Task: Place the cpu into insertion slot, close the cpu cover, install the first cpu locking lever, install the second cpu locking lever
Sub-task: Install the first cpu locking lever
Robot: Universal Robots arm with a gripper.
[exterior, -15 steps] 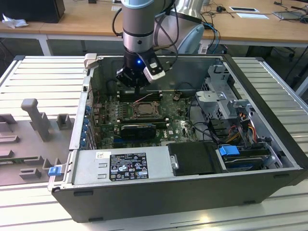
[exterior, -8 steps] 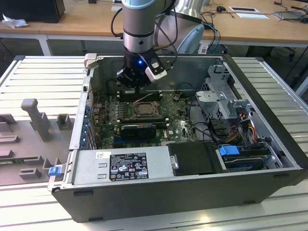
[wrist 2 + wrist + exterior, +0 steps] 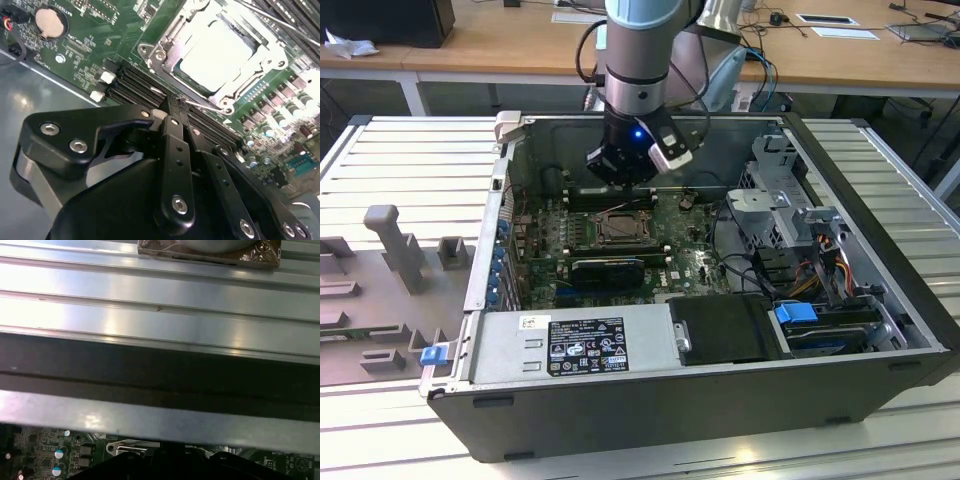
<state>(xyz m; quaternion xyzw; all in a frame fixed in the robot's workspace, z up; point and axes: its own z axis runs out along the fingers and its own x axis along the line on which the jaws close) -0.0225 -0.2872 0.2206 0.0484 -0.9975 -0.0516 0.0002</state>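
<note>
Narrowed end effector (image 3: pixel 178 106) beside the insertion slot (image 3: pixel 620 228)
The cpu (image 3: pixel 215 55) lies inside under the lowered cpu cover (image 3: pixel 167 47), glare-washed; whether the closed fingertips (image 3: pixel 172 106) pinch the adjacent locking lever (image 3: pixel 200 102) is unclear.

exterior high, wrist views near motherboard (image 3: pixel 90 30)

black label (image 3: pixel 588 346) on power supply (image 3: pixel 648 322), print illegible
</note>
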